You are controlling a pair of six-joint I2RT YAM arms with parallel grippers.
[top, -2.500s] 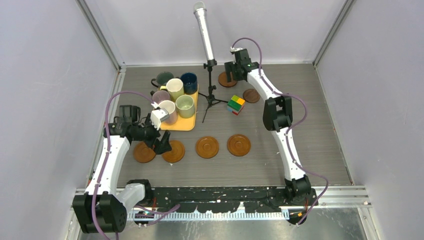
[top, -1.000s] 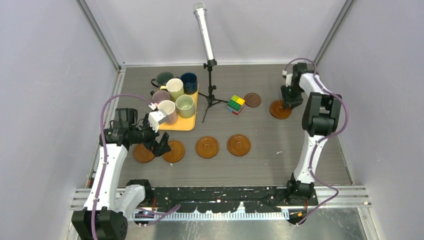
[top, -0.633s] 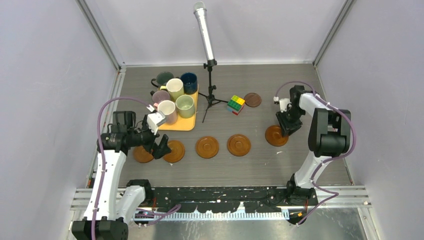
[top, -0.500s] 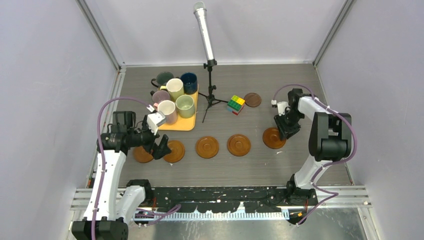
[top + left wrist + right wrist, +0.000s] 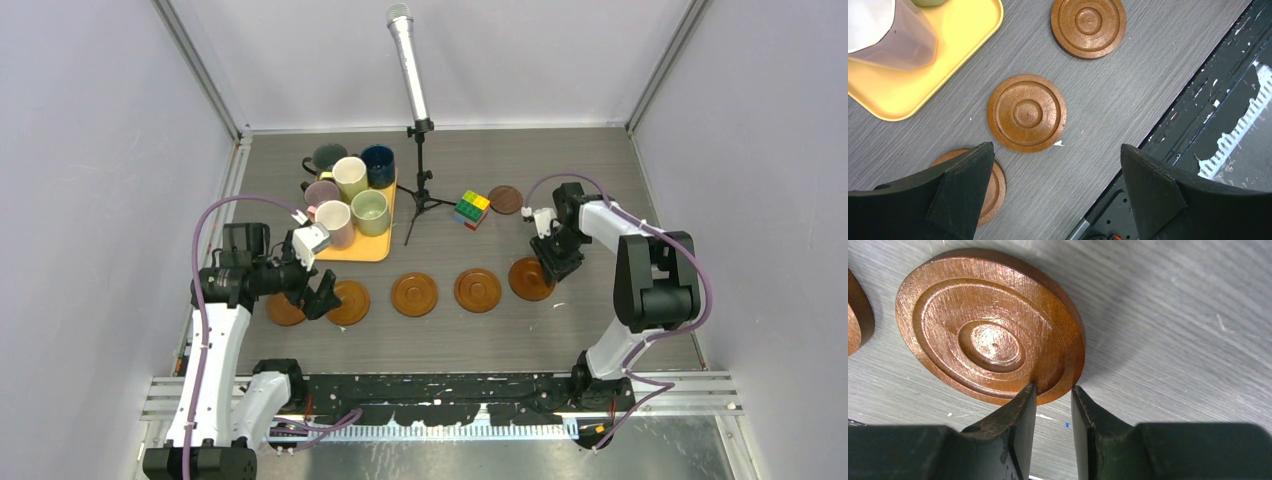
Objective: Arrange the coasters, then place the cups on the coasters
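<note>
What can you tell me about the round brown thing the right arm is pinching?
It is a round wooden coaster, reddish brown and shiny, with carved rings and a small dip in the middle. The right arm's fingers pinch its rim. It is at the right end of the row of other coasters on the grey table. Whether it lies flat cannot be told.

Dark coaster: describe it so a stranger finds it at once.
Find the microphone stand at the back of the table. Right of its feet sits a multicoloured cube, and the dark coaster lies just right of that. It is smaller and darker than the coasters in the front row.
</note>
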